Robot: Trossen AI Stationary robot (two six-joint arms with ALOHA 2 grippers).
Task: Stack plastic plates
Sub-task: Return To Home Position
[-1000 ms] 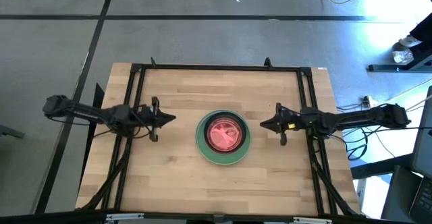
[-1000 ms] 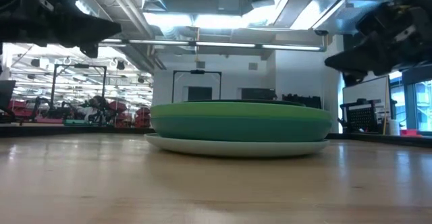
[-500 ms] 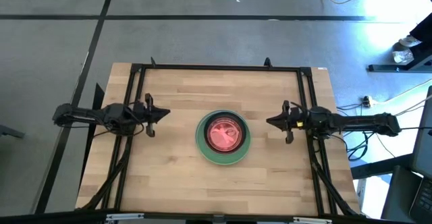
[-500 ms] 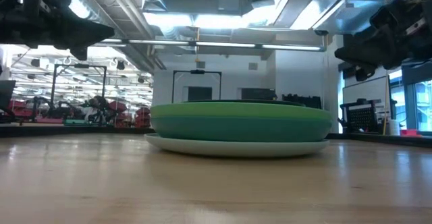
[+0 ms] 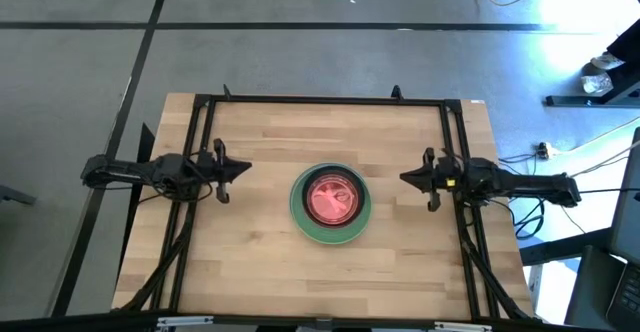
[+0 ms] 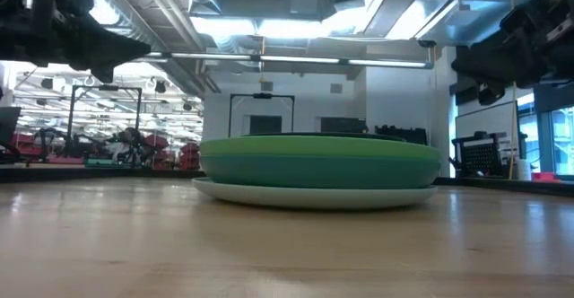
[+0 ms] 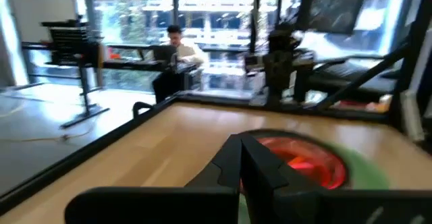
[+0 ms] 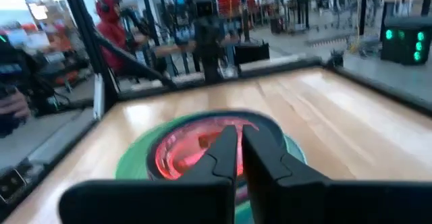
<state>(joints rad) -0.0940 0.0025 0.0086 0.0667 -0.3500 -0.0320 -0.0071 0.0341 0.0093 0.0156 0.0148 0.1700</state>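
Observation:
One stack of plastic plates (image 5: 331, 204) stands at the table's middle. A pale plate (image 6: 314, 196) lies lowest on the wood, with teal and green plates (image 6: 318, 162) above it and a translucent pink-red plate (image 5: 332, 196) on top. The other plates are hidden inside the stack. My left gripper (image 5: 247, 170) hovers left of the stack, raised, fingers shut, and my right gripper (image 5: 404, 179) hovers right of it, also shut. Both wrist views look over shut fingers (image 7: 244, 158) (image 8: 237, 146) at the stack.
A dark metal frame (image 5: 320, 100) runs along the table's far, left and right edges. Bare wood lies on every side of the stack. People show in the room beyond the table, a seated person (image 7: 177, 54) and a person in red (image 8: 112, 25).
Both arms have drawn back from the stack, the left gripper toward the table's left edge and the right gripper toward its right edge. The stack has not moved.

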